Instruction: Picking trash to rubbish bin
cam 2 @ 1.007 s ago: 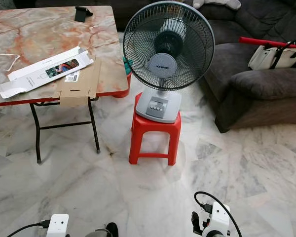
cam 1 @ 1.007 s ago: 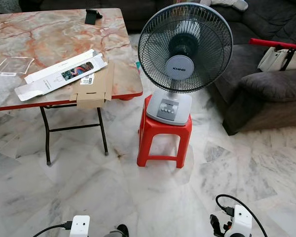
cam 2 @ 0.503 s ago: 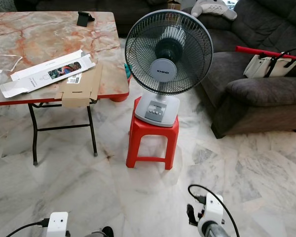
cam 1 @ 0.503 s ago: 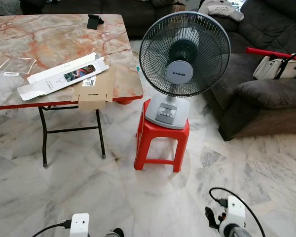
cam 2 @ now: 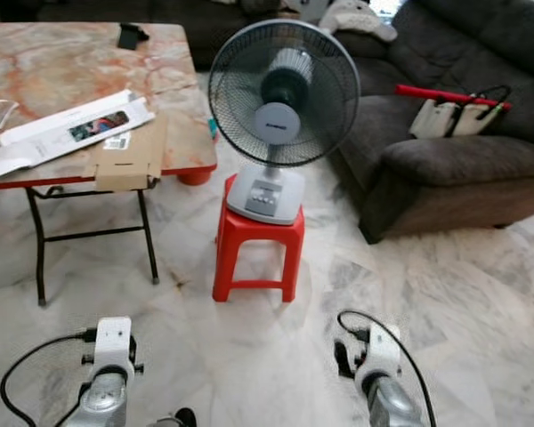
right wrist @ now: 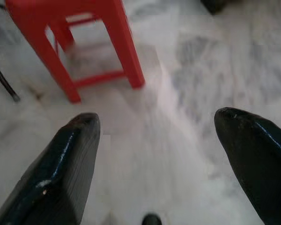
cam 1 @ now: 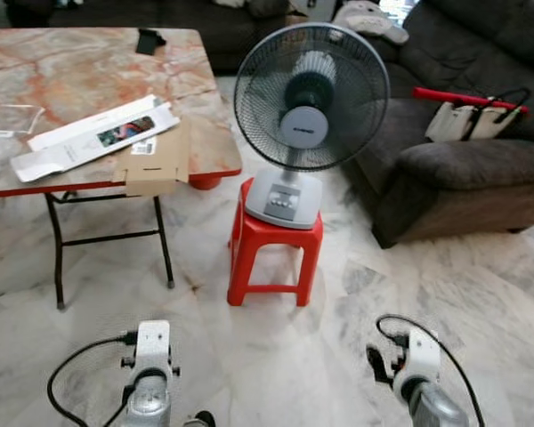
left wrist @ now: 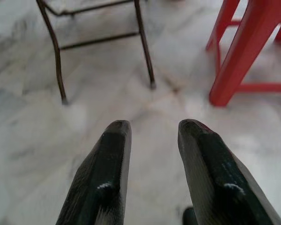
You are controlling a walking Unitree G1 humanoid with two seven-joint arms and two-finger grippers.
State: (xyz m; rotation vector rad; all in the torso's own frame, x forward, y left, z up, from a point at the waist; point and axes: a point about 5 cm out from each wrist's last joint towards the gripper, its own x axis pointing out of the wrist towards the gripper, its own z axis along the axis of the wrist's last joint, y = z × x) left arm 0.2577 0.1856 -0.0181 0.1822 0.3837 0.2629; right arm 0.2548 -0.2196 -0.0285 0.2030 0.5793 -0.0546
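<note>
Marble floor [cam 1: 481,294] lies open ahead of both jaws. Left gripper [left wrist: 152,129] and right gripper [right wrist: 157,122] jaws apart, empty. Red stool [cam 1: 274,258] with fan [cam 1: 307,107] just ahead; flattened cardboard [cam 1: 156,160] overhangs tabletop [cam 1: 71,71] edge beyond left jaws.

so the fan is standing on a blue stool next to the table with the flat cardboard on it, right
Not quite: the stool is red, not blue, as the left eye view shows. The rest holds: the fan stands on it, beside the table with the flat cardboard on it.
</note>
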